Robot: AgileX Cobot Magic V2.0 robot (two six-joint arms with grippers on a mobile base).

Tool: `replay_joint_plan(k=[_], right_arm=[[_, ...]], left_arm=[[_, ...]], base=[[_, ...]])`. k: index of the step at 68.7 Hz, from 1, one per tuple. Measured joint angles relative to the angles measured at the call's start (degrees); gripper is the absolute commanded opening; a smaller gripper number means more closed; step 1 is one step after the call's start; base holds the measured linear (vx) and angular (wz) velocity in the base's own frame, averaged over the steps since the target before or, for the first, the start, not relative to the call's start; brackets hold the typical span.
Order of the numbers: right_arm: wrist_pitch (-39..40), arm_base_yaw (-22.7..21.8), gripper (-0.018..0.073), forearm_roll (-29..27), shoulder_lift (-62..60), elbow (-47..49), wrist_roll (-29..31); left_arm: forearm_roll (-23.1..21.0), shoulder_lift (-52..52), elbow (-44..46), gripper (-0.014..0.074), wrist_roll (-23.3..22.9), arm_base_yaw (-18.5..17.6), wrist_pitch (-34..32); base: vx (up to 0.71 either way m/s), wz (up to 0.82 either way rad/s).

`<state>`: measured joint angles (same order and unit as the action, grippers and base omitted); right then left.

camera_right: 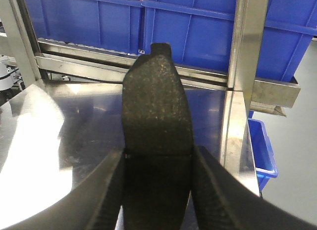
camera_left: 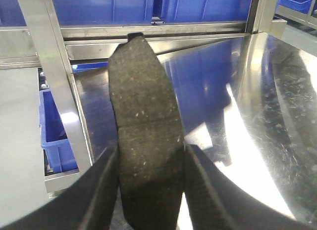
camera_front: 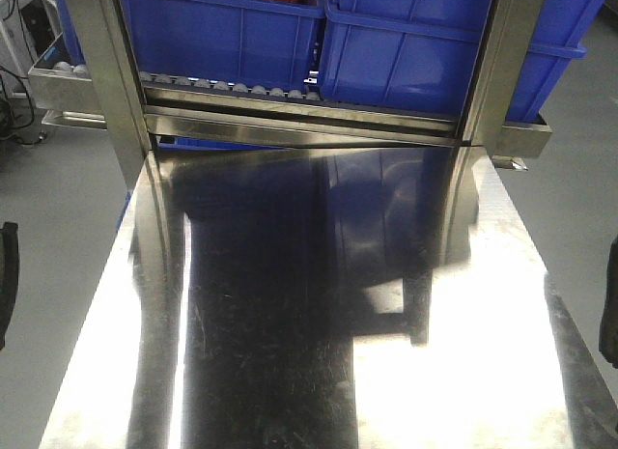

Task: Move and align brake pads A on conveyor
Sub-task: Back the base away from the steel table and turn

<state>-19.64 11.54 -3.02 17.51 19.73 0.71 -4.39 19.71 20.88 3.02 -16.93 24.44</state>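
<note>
Stainless counter (camera_front: 463, 372) below blue bins (camera_front: 222, 34), carry stage. Here the left gripper (camera_left: 151, 152) clamps one brake pad (camera_left: 141, 91) and the right gripper (camera_right: 158, 156) clamps a second pad (camera_right: 156, 96), both over the counter. No conveyor is in view. The next move likely calls for carrying both pads there and laying them parallel.

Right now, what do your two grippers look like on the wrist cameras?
The left gripper and the right gripper look alike. Each has two matte black jaws, broad at the base and tapering to the tips, with finely textured surfaces. No cables or markings show.
</note>
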Motion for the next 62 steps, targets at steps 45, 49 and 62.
replay_joint_plan(k=[45, 49, 62], right_arm=[[0.08, 0.00, -0.0004, 0.00, 0.00, 0.00, 0.00], [0.08, 0.00, -0.0004, 0.00, 0.00, 0.00, 0.00], [0.08, 0.00, -0.0004, 0.00, 0.00, 0.00, 0.00]], left_arm=[[0.00, 0.00, 0.00, 0.0060, 0.00, 0.00, 0.00], [0.00, -0.02, 0.00, 0.0060, 0.00, 0.00, 0.00], [0.00, -0.39, 0.00, 0.0060, 0.00, 0.00, 0.00]], base=[[-0.08, 0.18], [-0.19, 0.56], [-0.19, 0.56]])
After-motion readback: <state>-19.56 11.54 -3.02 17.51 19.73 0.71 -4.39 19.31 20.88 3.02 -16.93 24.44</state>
